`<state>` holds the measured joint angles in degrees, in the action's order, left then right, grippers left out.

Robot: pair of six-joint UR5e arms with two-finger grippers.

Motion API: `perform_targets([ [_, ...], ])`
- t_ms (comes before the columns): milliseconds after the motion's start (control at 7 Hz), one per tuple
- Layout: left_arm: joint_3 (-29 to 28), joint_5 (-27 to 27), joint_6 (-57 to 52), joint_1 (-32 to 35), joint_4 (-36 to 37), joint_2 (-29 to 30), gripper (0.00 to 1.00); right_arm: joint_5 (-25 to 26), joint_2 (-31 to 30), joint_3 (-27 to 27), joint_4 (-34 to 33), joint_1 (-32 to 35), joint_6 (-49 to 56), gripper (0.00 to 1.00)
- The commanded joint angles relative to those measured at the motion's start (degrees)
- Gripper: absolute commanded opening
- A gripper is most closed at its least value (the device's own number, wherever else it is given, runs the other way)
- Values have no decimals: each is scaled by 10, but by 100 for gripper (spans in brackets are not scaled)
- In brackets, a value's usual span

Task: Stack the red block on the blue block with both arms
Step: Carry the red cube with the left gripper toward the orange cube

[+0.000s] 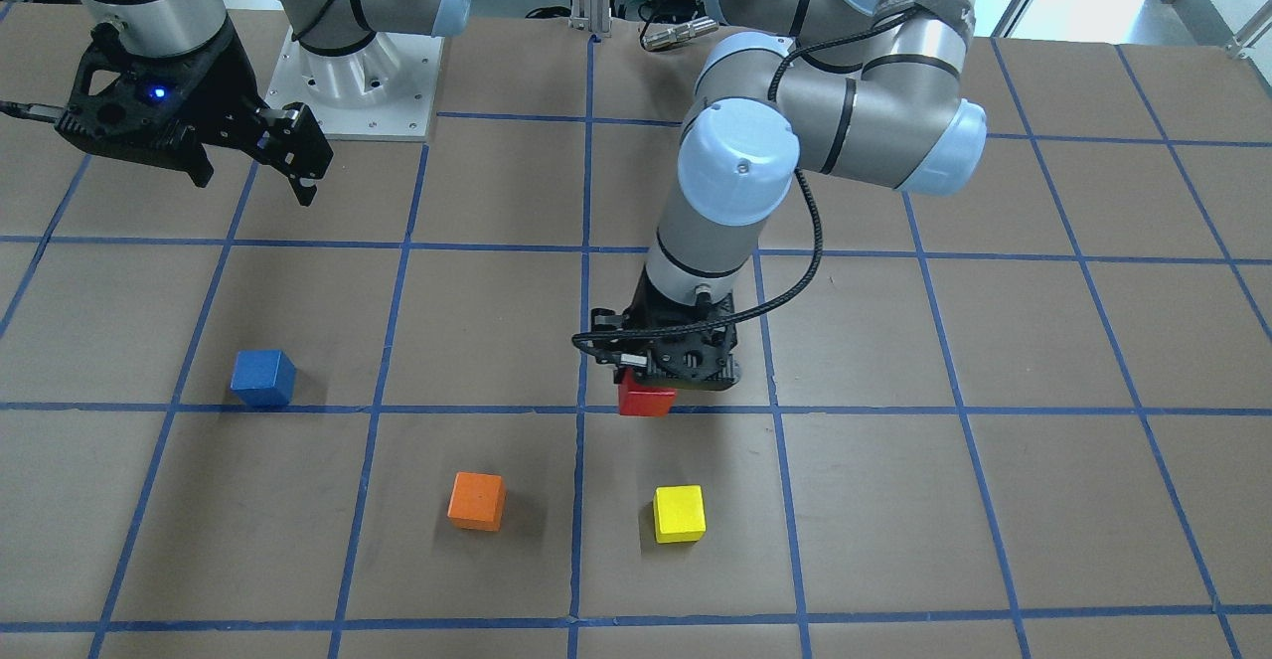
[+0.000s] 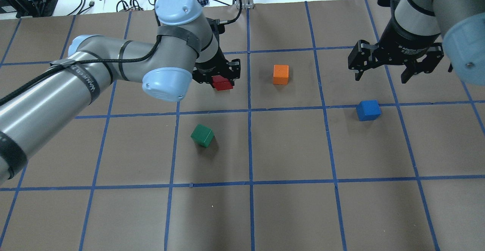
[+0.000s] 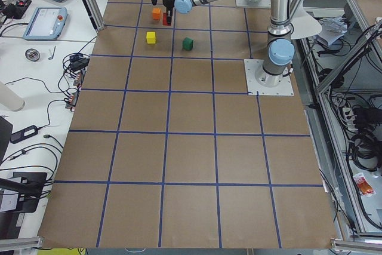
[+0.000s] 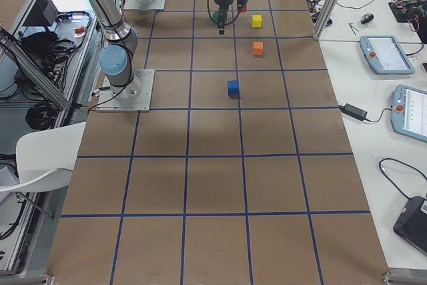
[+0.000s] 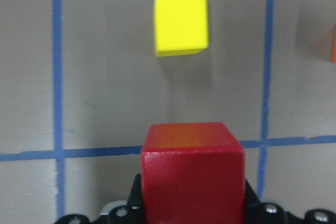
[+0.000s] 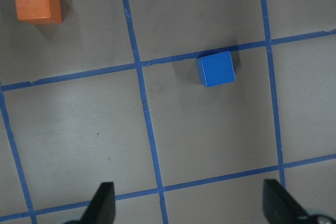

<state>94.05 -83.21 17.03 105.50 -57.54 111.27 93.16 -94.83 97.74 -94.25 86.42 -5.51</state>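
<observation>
My left gripper (image 1: 651, 389) is shut on the red block (image 1: 646, 401) and holds it high over a blue tape line near the table's middle. The red block also shows in the overhead view (image 2: 222, 83) and fills the bottom of the left wrist view (image 5: 191, 174). The blue block (image 1: 263, 378) sits alone on the table, also seen overhead (image 2: 368, 110). My right gripper (image 2: 382, 76) is open and empty, raised above the table beyond the blue block. The blue block (image 6: 216, 68) lies ahead of its spread fingers (image 6: 102, 203) in the right wrist view.
An orange cube (image 2: 280, 74) sits between the red and blue blocks. A yellow cube (image 1: 679, 513) lies just beyond the red block, toward the table's far edge. A green cube (image 2: 202, 135) sits nearer the robot. The brown table carries a blue tape grid.
</observation>
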Motion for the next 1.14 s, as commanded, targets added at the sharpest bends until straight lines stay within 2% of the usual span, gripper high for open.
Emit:
perform_targets([
  [0,-32,-6,30,36,5,55,8,0,3,2,-2,1,1,100],
  [286,-29,-17,29,39,9,83,17,3,6,3,-1,0,1,100],
  [714,-25,-38,29,66,22,120,56,3,6,1,-1,0,0,100],
  [857,-25,-37,26,66,50,118,89,1,6,1,-2,0,-1,100],
  [1000,-33,-35,25,64,49,105,100,2,5,2,-1,0,-1,100],
])
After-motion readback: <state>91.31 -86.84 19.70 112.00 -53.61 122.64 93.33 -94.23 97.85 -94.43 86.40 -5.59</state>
